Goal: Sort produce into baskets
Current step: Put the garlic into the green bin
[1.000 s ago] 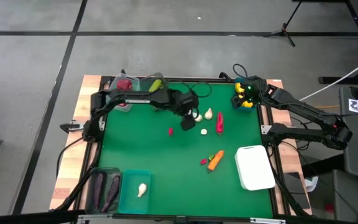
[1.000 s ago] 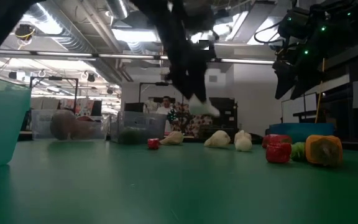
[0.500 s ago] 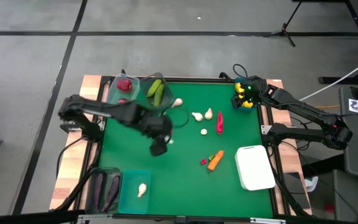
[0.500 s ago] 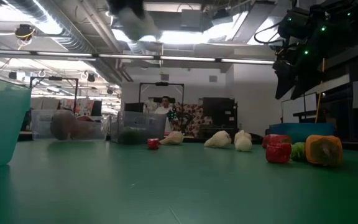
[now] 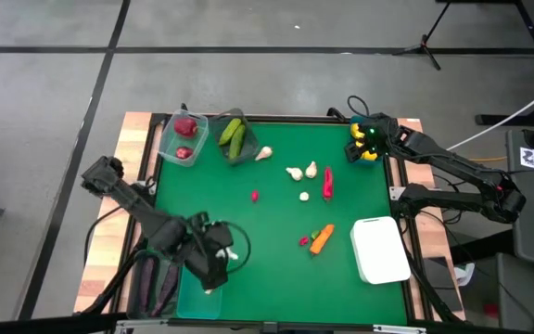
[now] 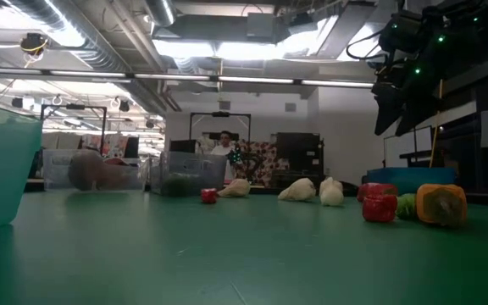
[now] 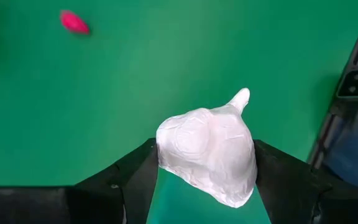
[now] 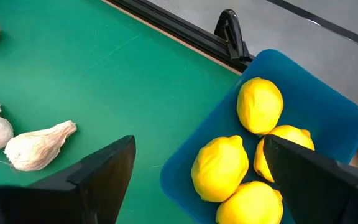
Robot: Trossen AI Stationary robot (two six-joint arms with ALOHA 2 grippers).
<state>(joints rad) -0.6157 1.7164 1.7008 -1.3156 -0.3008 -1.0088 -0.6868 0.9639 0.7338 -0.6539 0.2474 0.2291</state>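
Baskets ring the green table (image 5: 276,213). Directly under the right gripper (image 5: 363,141) sits the blue tub (image 8: 328,112), holding four yellow lemons (image 8: 260,104); this gripper's fingers stand wide apart over it, holding nothing. Two garlic bulbs (image 8: 37,146) lie loose on the mat just beside that tub. Well away from both grippers, a clear tub (image 5: 183,139) holds two red round fruits (image 5: 186,127), and the neighbouring smoky grey tub (image 5: 239,150) holds green cucumbers (image 5: 234,135). A flat white tray (image 5: 380,249) lies on the right arm's side, with an orange carrot (image 5: 321,239) just beside it.

The left gripper (image 5: 213,264) hangs above the mat just short of the teal tub (image 5: 193,299), clamped on a white garlic bulb (image 7: 209,149) that fills the gap between its fingers (image 7: 135,171), pointed tip jutting forward. Next to the teal tub, a darker tub (image 5: 145,262) holds purple eggplants (image 5: 146,278).
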